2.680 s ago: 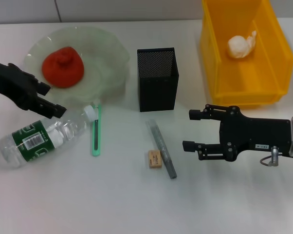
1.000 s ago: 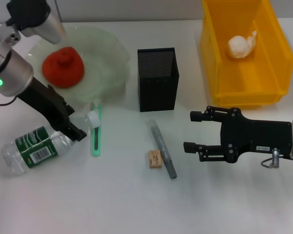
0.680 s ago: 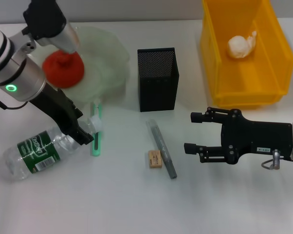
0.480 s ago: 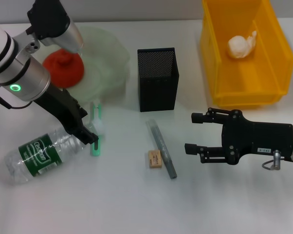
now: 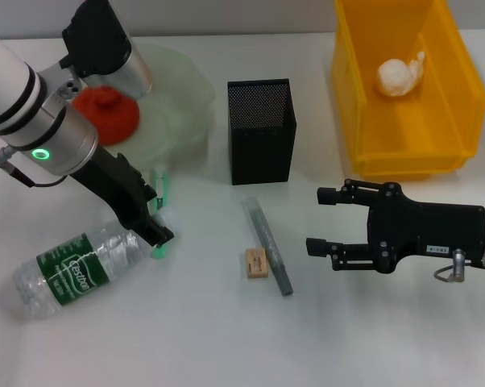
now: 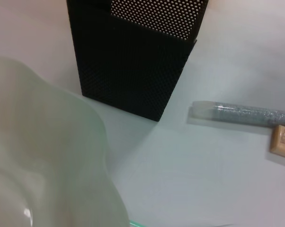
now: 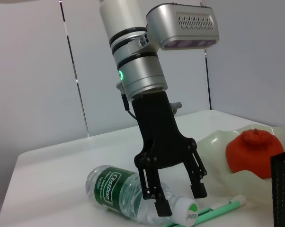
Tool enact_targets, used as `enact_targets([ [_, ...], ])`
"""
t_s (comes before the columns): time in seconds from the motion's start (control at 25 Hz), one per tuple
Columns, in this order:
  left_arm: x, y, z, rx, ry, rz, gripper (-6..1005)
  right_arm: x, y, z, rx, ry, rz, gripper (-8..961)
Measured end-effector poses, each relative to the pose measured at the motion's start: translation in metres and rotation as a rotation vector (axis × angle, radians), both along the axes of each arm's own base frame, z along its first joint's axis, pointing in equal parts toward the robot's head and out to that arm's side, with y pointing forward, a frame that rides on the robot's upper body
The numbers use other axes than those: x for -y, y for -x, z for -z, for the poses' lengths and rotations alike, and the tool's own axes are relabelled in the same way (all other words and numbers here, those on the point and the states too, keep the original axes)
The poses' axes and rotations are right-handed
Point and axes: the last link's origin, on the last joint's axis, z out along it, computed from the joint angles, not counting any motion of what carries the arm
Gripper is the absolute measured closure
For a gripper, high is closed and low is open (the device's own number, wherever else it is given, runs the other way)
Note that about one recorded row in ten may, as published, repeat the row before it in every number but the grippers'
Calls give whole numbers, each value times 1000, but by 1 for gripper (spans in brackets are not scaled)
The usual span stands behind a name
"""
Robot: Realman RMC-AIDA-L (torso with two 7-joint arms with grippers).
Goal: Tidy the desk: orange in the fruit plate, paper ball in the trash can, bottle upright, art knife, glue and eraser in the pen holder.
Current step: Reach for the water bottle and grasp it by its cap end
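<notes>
Left tool [image 7: 173, 198] straddles, spread, the neck of the lying "Cestbon"-labelled bottle [image 5: 77, 270]; right tool [image 5: 327, 219] released.

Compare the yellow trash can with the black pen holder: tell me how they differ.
The trash can is bright yellow, solid-walled, wide and rectangular; the pen holder is black mesh, square and narrower. The trash can holds the paper ball; nothing shows inside the pen holder. Both stand upright, open-topped.
</notes>
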Motion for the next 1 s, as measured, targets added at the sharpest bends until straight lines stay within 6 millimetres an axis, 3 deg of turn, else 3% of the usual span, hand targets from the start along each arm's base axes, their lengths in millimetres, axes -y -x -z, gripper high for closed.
enact_targets([
  [0.76, 3, -1, 5, -4, 16, -13, 201, 0, 0, -1, 0, -2, 1, 163],
  [1.0, 4, -1, 8, -20, 25, -3, 359, 0, -1, -1, 0, -3, 1, 162],
])
